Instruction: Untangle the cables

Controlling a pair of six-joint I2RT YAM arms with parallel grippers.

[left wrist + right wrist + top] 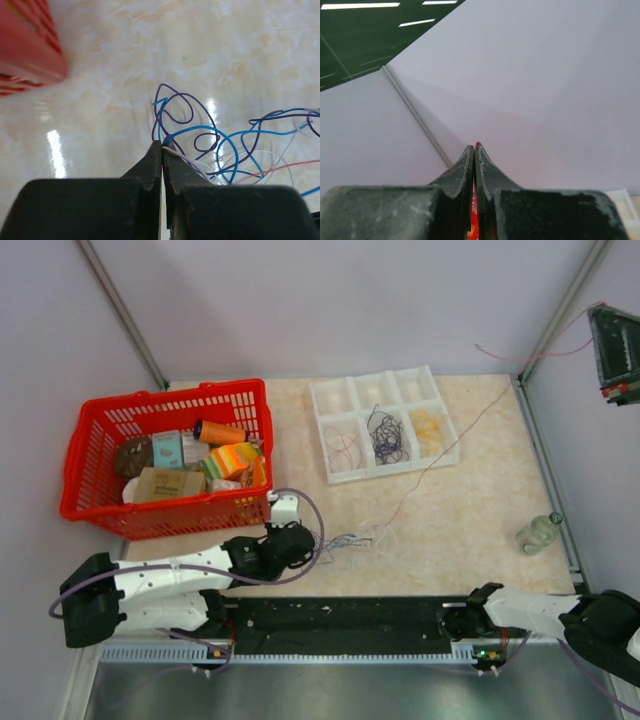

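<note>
The cables (348,542) lie as a loose tangle of thin blue, purple, pink and pale wires on the beige tabletop, just right of my left gripper (316,540). In the left wrist view that gripper (162,146) is shut, with a pale pink-white wire (186,159) pinched at its tips. Blue and purple loops (210,142) spread beyond and to the right. One long pink strand (450,445) runs from the tangle toward the back right corner. My right gripper (452,622) is shut, raised high above the tabletop; its wrist view (475,146) faces the lavender wall.
A white compartment tray (390,388) at the back holds sorted wires: pink-red (342,445), dark purple-blue (386,437) and pale yellow (430,430). A red basket (95,502) with boxes and spools stands left of the tangle. A small clear bottle (538,532) lies by the right wall.
</note>
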